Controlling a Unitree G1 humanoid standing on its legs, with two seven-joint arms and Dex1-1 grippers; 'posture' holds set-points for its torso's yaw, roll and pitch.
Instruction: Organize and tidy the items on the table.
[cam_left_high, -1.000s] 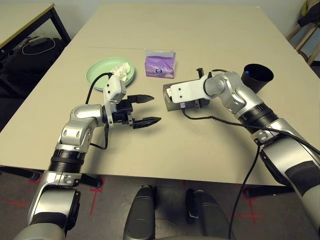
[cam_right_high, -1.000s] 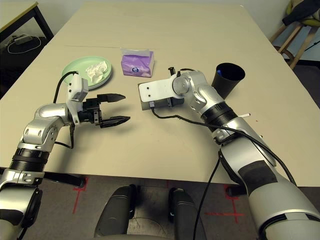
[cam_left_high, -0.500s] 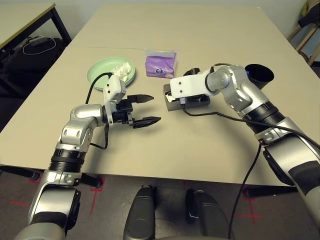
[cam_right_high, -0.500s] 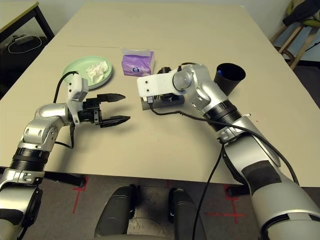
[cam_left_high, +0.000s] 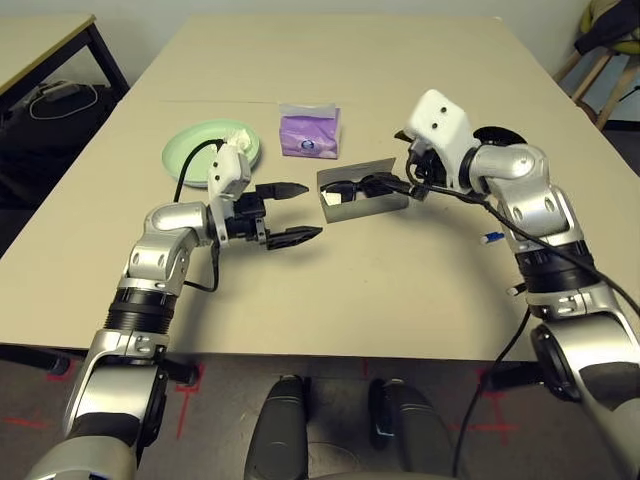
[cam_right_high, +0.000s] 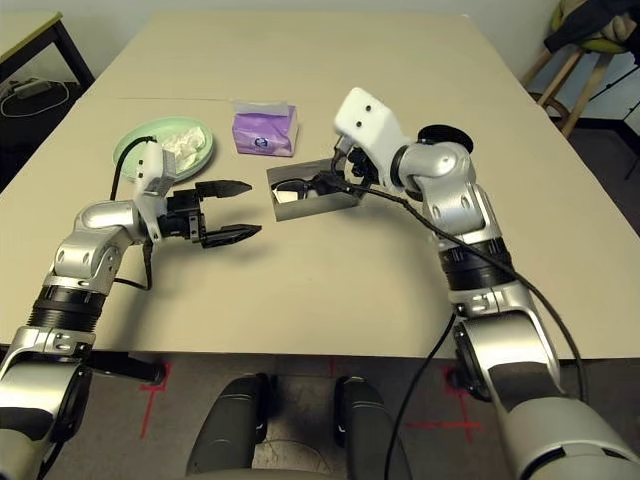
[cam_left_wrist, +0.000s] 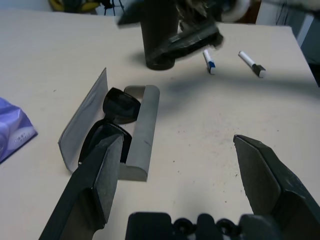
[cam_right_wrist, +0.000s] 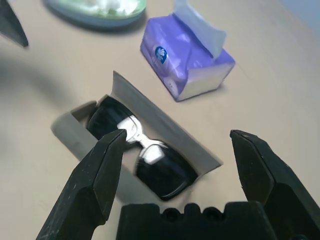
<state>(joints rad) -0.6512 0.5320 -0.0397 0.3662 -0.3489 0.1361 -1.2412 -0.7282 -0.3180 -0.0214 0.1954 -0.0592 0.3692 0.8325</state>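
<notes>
A grey glasses case (cam_left_high: 362, 192) lies open near the middle of the beige counter (cam_left_high: 400, 80), black sunglasses (cam_right_wrist: 142, 146) resting inside it with the lid flap standing up behind them. The right gripper (cam_left_high: 412, 186) hovers at the case's right end, its two black fingers (cam_right_wrist: 95, 175) spread wide and holding nothing. To the left of the case, the left gripper (cam_left_high: 290, 212) points toward it, fingers likewise wide apart and empty. A purple tissue pack (cam_left_high: 308, 133) stands just behind the case, a white sheet rising from its top. Further left, a pale green plate (cam_left_high: 192, 150) carries crumpled white tissue (cam_right_high: 182, 142). A black cup (cam_left_wrist: 160, 37) stands behind the right arm, and two short white pens (cam_left_wrist: 210, 61) lie near it on the counter.
</notes>
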